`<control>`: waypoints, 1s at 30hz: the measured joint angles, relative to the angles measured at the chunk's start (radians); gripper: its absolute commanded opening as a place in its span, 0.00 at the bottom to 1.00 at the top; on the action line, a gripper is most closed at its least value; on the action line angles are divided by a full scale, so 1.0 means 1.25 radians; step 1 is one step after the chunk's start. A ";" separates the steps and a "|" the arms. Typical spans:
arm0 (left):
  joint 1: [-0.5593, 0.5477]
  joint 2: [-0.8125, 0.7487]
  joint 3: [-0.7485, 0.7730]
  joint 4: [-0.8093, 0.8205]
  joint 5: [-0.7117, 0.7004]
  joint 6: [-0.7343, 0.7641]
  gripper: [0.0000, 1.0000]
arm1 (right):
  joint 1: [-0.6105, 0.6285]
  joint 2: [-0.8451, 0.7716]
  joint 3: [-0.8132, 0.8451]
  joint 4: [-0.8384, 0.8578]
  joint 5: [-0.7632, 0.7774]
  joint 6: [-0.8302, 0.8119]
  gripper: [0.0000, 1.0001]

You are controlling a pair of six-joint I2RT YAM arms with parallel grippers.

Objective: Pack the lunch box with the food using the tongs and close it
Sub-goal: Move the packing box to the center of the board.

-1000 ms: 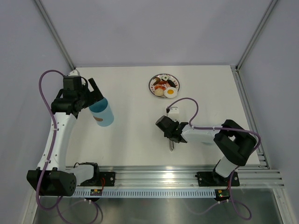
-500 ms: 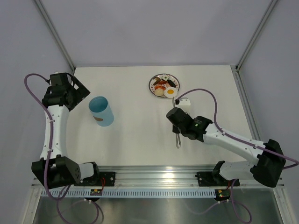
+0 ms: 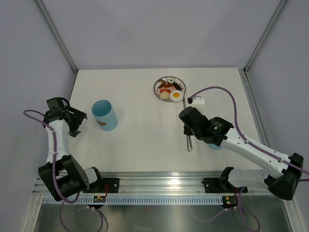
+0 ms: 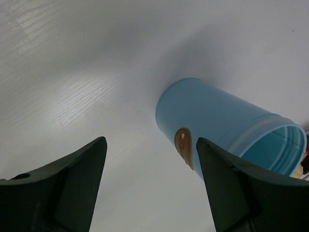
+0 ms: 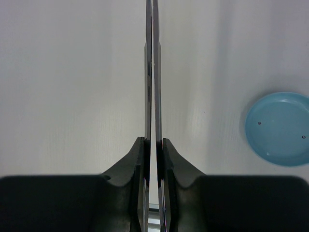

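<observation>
- Left gripper (image 4: 150, 145), jaws apart, empty, left of upright lunch box (image 4: 227, 128)
- Right gripper (image 5: 151, 145), jaws clamped on tongs (image 5: 150, 72), arms squeezed together
- Lid (image 5: 279, 128) flat, right of tongs

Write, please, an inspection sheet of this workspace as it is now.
Surface: white table, no spill seen.
Job's things: lunch box upright, open; lid flat on the table; food on plate; tongs pressed nearly together.
Clutter: nothing seen.
Pincers: left pincer open, empty, apart from the lunch box; right pincer shut on the tongs.
Cables: purple cable loops over each arm.
Surroundings: grey walls, metal rail.
</observation>
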 measured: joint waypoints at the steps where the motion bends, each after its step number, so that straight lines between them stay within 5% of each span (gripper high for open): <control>1: 0.016 -0.002 -0.019 0.010 0.009 -0.009 0.69 | 0.000 0.000 0.000 -0.005 0.000 0.000 0.15; 15: 0.009 0.044 -0.117 0.107 0.098 -0.047 0.63 | 0.000 0.000 -0.009 -0.014 -0.003 0.000 0.15; 30: -0.172 0.166 -0.031 0.166 0.106 -0.064 0.65 | -0.001 0.016 -0.009 -0.009 -0.034 0.000 0.18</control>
